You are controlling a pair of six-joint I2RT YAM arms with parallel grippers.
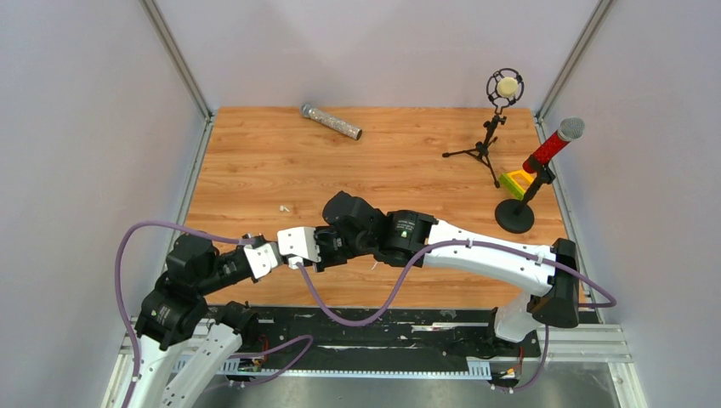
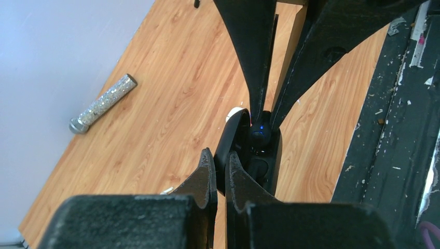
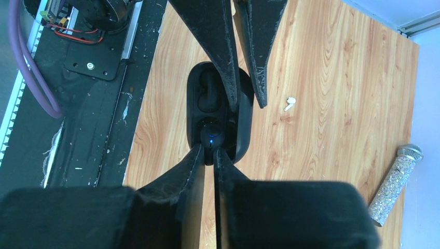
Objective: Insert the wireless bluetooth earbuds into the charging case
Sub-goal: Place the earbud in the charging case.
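Observation:
The black charging case (image 3: 196, 83) hangs open above the table, held between both arms. My left gripper (image 2: 220, 155) is shut on the case's lid (image 2: 228, 140). A black earbud (image 3: 211, 136) with a blue light sits in one socket (image 2: 261, 132); the other socket (image 3: 207, 96) is empty. My right gripper (image 3: 209, 149) has its tips on either side of that earbud, with a narrow gap between the fingers. A small whitish earbud (image 3: 289, 104) lies on the wood beyond the case (image 1: 285, 206). From above, the two grippers meet and hide the case.
A glittery silver microphone (image 1: 332, 121) lies at the back of the table. A tripod microphone stand (image 1: 489, 140), a red microphone on a round base (image 1: 531, 178) and a yellow-green block (image 1: 513, 181) stand at the back right. A black mat (image 1: 383, 327) runs along the near edge.

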